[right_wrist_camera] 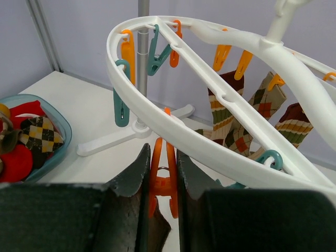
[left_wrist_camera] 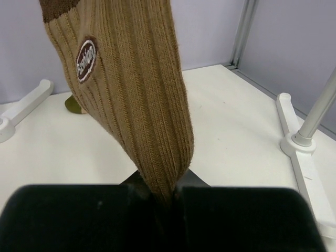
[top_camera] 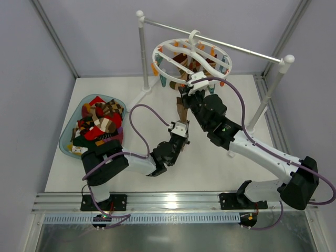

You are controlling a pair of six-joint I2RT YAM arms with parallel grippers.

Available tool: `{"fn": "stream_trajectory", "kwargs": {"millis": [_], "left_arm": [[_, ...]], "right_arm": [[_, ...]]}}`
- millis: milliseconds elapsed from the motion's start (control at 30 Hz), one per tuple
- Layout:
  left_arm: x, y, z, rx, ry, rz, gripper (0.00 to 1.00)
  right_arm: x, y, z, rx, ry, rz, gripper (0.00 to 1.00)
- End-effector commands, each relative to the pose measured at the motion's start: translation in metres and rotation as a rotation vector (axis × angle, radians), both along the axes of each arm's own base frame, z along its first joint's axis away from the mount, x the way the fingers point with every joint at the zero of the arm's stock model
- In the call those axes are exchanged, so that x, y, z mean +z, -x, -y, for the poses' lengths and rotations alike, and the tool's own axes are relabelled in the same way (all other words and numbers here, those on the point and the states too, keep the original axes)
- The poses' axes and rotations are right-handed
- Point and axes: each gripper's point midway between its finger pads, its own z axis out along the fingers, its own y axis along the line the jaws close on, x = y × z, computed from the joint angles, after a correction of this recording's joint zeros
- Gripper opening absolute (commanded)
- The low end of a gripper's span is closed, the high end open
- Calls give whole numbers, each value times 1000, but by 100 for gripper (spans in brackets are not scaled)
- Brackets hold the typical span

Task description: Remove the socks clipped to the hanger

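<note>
The white ring hanger (top_camera: 191, 56) hangs from the rail, with several checked socks (top_camera: 184, 65) clipped under it. They also show in the right wrist view (right_wrist_camera: 236, 126). My right gripper (right_wrist_camera: 161, 155) is shut on an orange clip (right_wrist_camera: 163, 184) under the hanger's rim (right_wrist_camera: 173, 128), and its fingers press both sides of the clip. A dark corner of sock (right_wrist_camera: 155, 231) shows at the clip's lower end. My left gripper (left_wrist_camera: 168, 197) is shut on the lower end of a tan ribbed sock (left_wrist_camera: 131, 89), which hangs from above. From the top, the left gripper (top_camera: 180, 126) sits below the right gripper (top_camera: 184, 94).
A teal basket (top_camera: 65, 142) at the left holds a pile of red, tan and checked socks (top_camera: 100, 123). The white rail stand has posts at the back left (top_camera: 140, 31) and right (top_camera: 278, 73), and feet on the table (left_wrist_camera: 302, 152). Empty teal and orange clips (right_wrist_camera: 122, 89) hang on the rim.
</note>
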Motion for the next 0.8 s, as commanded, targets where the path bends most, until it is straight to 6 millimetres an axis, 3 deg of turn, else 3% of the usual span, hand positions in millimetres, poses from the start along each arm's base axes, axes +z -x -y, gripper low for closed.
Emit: {"fn": "stream_trajectory", "kwargs": {"millis": [0, 200, 300, 500, 533, 567, 600, 700, 767], "left_arm": [[55, -3, -13, 69, 227, 95, 0], [53, -9, -29, 155, 204, 85, 0], [45, -23, -58, 244, 223, 55, 0], [40, -43, -120, 288, 328, 27, 0], [42, -44, -126, 287, 318, 20, 0], [41, -46, -129, 274, 305, 11, 0], [41, -54, -137, 280, 324, -7, 0], [34, -67, -144, 247, 297, -93, 0], [30, -76, -166, 284, 294, -108, 0]], "right_arm": [[30, 1, 6, -23, -52, 63, 4], [33, 6, 15, -38, -73, 79, 4], [33, 8, 21, -55, -84, 85, 15], [36, 11, 29, -77, -96, 97, 57], [35, 11, 30, -82, -94, 96, 67], [35, 11, 30, -82, -94, 94, 71], [34, 10, 31, -88, -91, 92, 99], [34, 10, 31, -86, -89, 89, 100], [34, 10, 31, -88, -90, 88, 100]]}}
